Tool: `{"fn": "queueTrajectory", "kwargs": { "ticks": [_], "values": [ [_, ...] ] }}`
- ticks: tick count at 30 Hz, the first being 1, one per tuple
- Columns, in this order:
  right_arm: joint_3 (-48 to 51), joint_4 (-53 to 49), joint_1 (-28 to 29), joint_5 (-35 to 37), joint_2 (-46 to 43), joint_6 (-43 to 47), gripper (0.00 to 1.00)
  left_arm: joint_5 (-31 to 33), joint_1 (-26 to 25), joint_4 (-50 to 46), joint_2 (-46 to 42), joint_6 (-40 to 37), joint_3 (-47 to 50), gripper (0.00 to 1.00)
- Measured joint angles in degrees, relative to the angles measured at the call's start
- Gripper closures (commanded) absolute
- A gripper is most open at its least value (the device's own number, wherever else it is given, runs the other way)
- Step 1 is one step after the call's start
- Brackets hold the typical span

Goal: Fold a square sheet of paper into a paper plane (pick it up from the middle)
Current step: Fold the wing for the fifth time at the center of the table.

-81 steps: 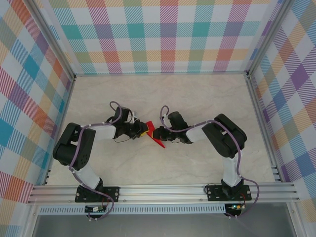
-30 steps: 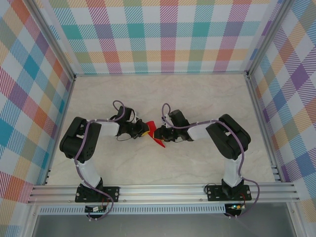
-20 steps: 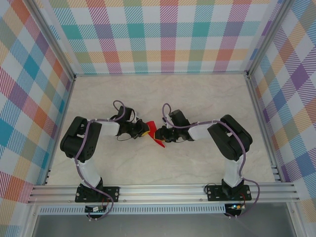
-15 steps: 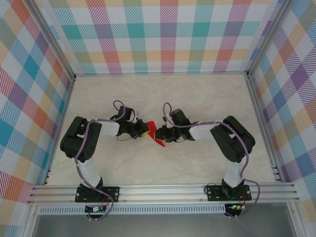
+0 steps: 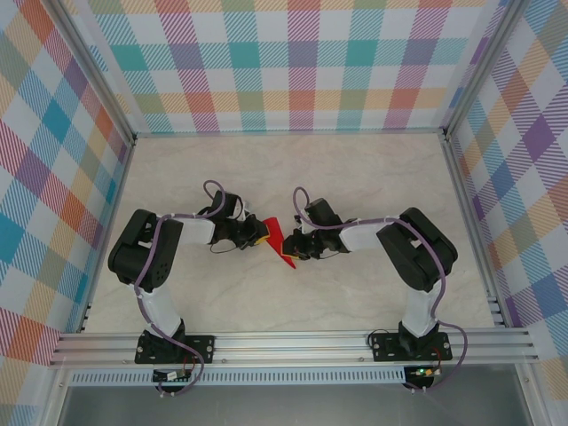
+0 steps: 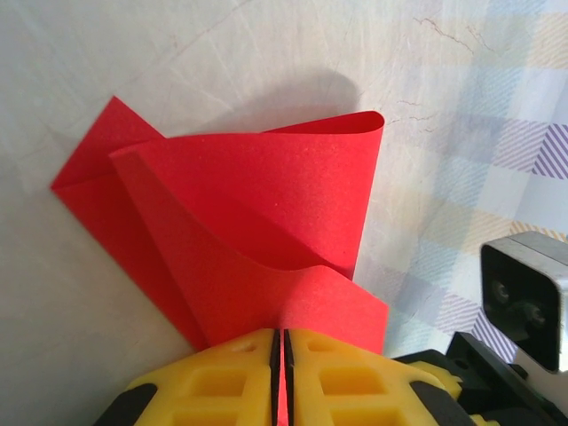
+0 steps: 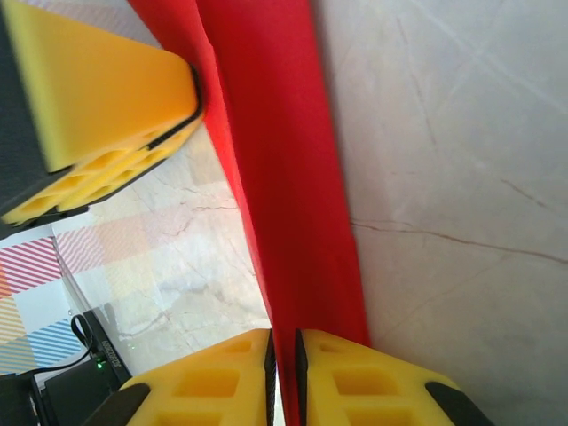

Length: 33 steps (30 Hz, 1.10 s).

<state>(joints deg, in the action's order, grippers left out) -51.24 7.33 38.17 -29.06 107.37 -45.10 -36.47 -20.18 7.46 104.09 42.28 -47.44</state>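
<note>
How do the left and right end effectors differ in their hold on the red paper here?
The left end effector pinches a wide part of the red paper, which bulges into an open curl ahead of it; the right end effector pinches a narrow, flat folded band. Seen from above, the left reaches in from the left, the right from the right. Both are yellow-tipped and shut on the paper.

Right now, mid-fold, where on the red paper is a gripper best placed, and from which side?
Probably the flat layered edge of the folded red paper, pinched edge-on, as the left gripper and right gripper do from opposite sides. The curled flap stands open and unsupported; gripping there would likely crush it.
</note>
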Motion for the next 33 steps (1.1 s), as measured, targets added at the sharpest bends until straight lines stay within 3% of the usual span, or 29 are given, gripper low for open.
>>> {"fn": "queueTrajectory", "kwargs": {
  "ticks": [15,33],
  "values": [
    [-1.70,-2.03,-0.33,-1.22,1.49,-0.15,0.85,-2.86,-0.76,0.70,-5.77,0.04,1.42,0.82],
    [-2.05,-2.47,-0.33,-1.49,1.55,0.09,0.82,-2.14,-2.58,0.39,-2.08,0.07,1.60,0.84]
  ]
}}
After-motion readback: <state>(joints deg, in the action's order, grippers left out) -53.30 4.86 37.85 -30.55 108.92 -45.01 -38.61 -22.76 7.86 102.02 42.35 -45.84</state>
